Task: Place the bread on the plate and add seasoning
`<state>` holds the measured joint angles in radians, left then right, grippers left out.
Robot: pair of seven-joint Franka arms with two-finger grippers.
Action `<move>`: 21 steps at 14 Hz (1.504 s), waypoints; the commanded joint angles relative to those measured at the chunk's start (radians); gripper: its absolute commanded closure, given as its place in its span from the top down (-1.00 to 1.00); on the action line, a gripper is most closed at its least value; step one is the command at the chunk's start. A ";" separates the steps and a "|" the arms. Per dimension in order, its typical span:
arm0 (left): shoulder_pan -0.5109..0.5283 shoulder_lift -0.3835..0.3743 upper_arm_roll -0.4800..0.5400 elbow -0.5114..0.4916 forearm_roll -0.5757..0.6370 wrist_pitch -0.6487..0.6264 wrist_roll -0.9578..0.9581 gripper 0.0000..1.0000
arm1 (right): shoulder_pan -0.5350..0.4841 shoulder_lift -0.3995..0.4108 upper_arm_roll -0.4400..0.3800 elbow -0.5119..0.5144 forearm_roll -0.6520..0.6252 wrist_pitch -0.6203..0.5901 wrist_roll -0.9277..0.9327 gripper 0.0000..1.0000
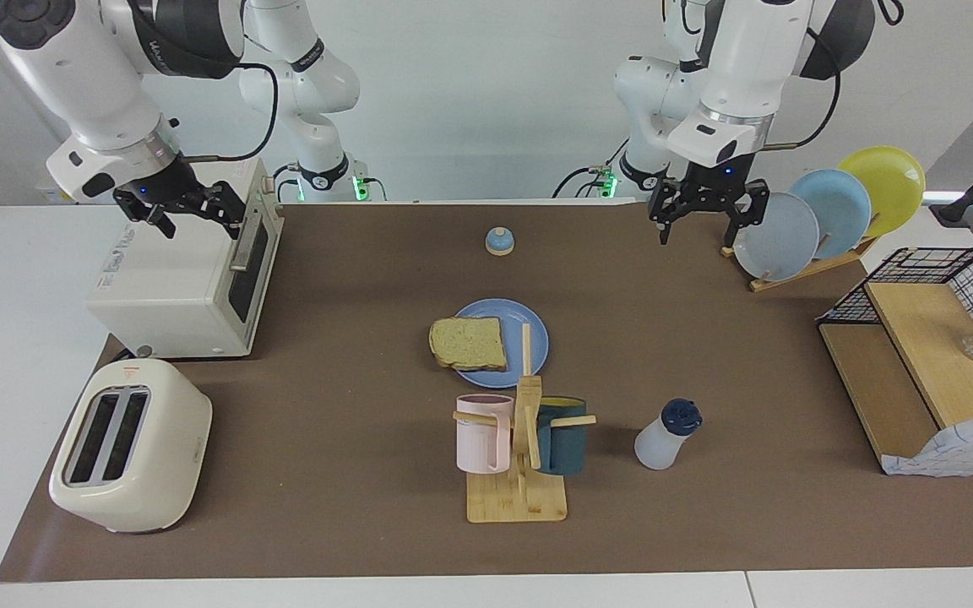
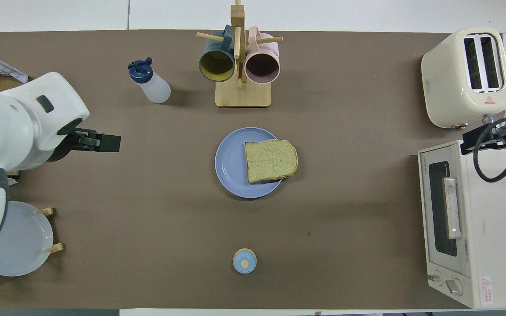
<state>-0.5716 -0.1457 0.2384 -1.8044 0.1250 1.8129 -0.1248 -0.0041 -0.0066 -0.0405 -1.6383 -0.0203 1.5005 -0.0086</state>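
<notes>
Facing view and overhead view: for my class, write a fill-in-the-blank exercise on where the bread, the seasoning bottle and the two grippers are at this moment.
1. The bread lies on the blue ____.
2. The seasoning bottle stands beside the ____ rack.
3. The left gripper, open and empty, hangs beside the rack of upright ____.
4. The right gripper, open, hangs over the toaster ____.

Missing words: plate; mug; plates; oven
</notes>
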 commanded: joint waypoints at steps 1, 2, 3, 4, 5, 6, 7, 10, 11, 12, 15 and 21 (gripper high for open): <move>0.062 0.026 0.001 0.081 -0.028 -0.098 0.082 1.00 | -0.010 -0.015 0.005 -0.015 -0.001 0.004 -0.025 1.00; 0.094 0.028 0.001 0.104 -0.036 -0.131 0.124 1.00 | -0.010 -0.015 0.005 -0.015 -0.001 0.004 -0.025 1.00; 0.119 0.031 0.001 0.121 -0.048 -0.154 0.172 1.00 | -0.010 -0.016 0.005 -0.015 -0.001 0.004 -0.025 1.00; 0.149 0.032 0.002 0.143 -0.048 -0.188 0.210 1.00 | -0.010 -0.015 0.005 -0.015 -0.001 0.004 -0.025 1.00; 0.180 0.032 0.002 0.152 -0.047 -0.213 0.227 1.00 | -0.010 -0.015 0.005 -0.015 -0.003 0.004 -0.025 1.00; 0.203 0.031 0.002 0.152 -0.042 -0.228 0.243 1.00 | -0.010 -0.016 0.005 -0.015 -0.001 0.004 -0.025 1.00; 0.211 0.031 0.002 0.152 -0.036 -0.230 0.275 1.00 | -0.010 -0.015 0.005 -0.015 -0.001 0.004 -0.025 1.00; 0.240 0.031 0.010 0.169 -0.034 -0.231 0.298 1.00 | -0.010 -0.016 0.005 -0.015 -0.003 0.004 -0.025 1.00; 0.242 0.031 0.009 0.177 -0.034 -0.248 0.298 1.00 | -0.010 -0.016 0.005 -0.015 -0.001 0.004 -0.025 1.00; 0.242 0.035 0.007 0.187 -0.037 -0.280 0.298 1.00 | -0.010 -0.016 0.005 -0.015 -0.003 0.004 -0.025 1.00; 0.349 0.086 -0.013 0.273 -0.147 -0.357 0.297 1.00 | -0.010 -0.016 0.005 -0.015 -0.001 0.004 -0.025 1.00; 0.556 0.130 -0.201 0.266 -0.189 -0.353 0.293 1.00 | -0.010 -0.016 0.005 -0.015 -0.001 0.004 -0.025 1.00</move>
<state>-0.0660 -0.0428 0.0894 -1.5734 -0.0590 1.4906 0.1646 -0.0041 -0.0066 -0.0405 -1.6383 -0.0203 1.5005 -0.0086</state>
